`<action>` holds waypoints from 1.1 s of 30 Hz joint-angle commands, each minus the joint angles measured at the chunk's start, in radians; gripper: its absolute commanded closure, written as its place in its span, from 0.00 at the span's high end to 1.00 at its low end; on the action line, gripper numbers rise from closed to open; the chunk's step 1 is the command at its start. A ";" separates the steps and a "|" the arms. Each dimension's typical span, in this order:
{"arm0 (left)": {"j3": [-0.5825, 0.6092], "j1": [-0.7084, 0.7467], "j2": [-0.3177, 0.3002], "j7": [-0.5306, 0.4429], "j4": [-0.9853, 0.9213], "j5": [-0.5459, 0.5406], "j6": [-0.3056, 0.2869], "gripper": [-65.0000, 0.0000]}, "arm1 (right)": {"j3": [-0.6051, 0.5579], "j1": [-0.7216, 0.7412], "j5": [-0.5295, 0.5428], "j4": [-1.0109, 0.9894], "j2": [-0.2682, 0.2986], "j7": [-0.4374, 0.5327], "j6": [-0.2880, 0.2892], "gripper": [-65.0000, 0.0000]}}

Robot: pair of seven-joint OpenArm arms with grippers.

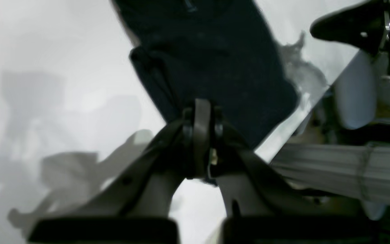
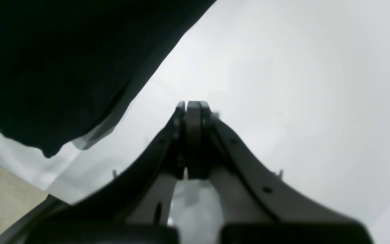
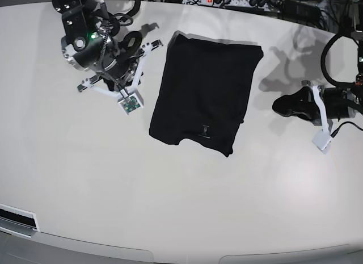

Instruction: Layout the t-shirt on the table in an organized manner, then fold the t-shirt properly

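Note:
The black t-shirt (image 3: 204, 93) lies folded into a flat rectangle on the white table (image 3: 170, 207), a small pale tag mark near its front edge. My right gripper (image 3: 148, 46) hovers just left of the shirt's far corner, shut and holding nothing. In the right wrist view its fingertips (image 2: 193, 108) are pressed together over bare table (image 2: 283, 84), with the t-shirt (image 2: 63, 67) at upper left. My left gripper (image 3: 276, 107) is shut and holds nothing, a little right of the shirt. In the left wrist view its closed tips (image 1: 201, 112) point at the t-shirt (image 1: 215, 67).
Cables and power strips (image 3: 238, 0) run along the far table edge. The table's far edge (image 1: 317, 101) cuts diagonally through the left wrist view, with clutter beyond it. The other arm's gripper (image 1: 350, 27) shows at that view's upper right.

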 commanded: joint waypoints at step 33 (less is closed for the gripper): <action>-0.092 0.592 -0.017 0.123 0.392 -0.154 -0.006 0.00 | 0.888 -0.563 1.367 0.161 -0.117 -0.330 0.491 0.00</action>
